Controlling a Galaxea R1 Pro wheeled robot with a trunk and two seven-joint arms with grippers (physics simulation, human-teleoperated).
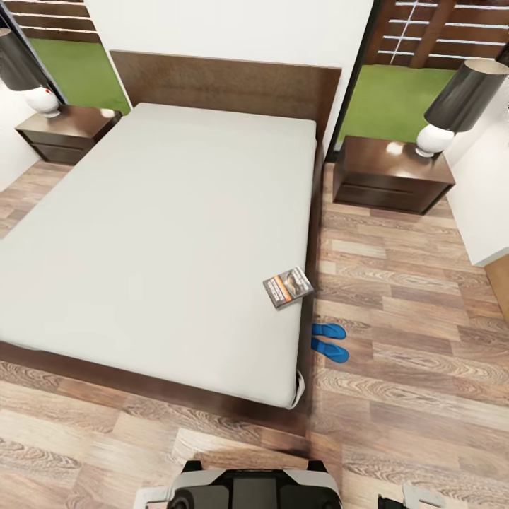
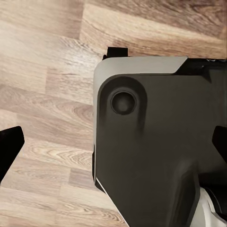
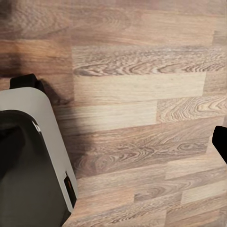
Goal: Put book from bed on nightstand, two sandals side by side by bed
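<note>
Pincers first: both of mine hang low by my base and neither has hold of anything. My left gripper [image 2: 113, 146] has dark fingertips at opposite edges of its wrist view, so it's spread wide. My right gripper [image 3: 118, 142] shows just 1 dark fingertip [image 3: 220, 142] at the frame edge, so I can't tell how wide it is.

Nothing's started yet, I'd say. The book [image 1: 288, 287] lies flat on the bed [image 1: 162, 233], right at the mattress's right edge toward the foot. Handy spot, reachable from the floor side. The 2 sandals [image 1: 329, 340] sit on the floor just beside that same edge, already close together and roughly parallel, near the frame, so they might need little more than a nudge.

The nightstand [image 1: 391, 174] on the right stands by the headboard, with a lamp [image 1: 456, 106] on its far corner and free top in front. It's the nearer 1 to the book, so that's my pick. Another nightstand [image 1: 67, 132] sits on the left.

Floor [image 1: 424, 297] is wood-look planks, white walls, grass outside.
</note>
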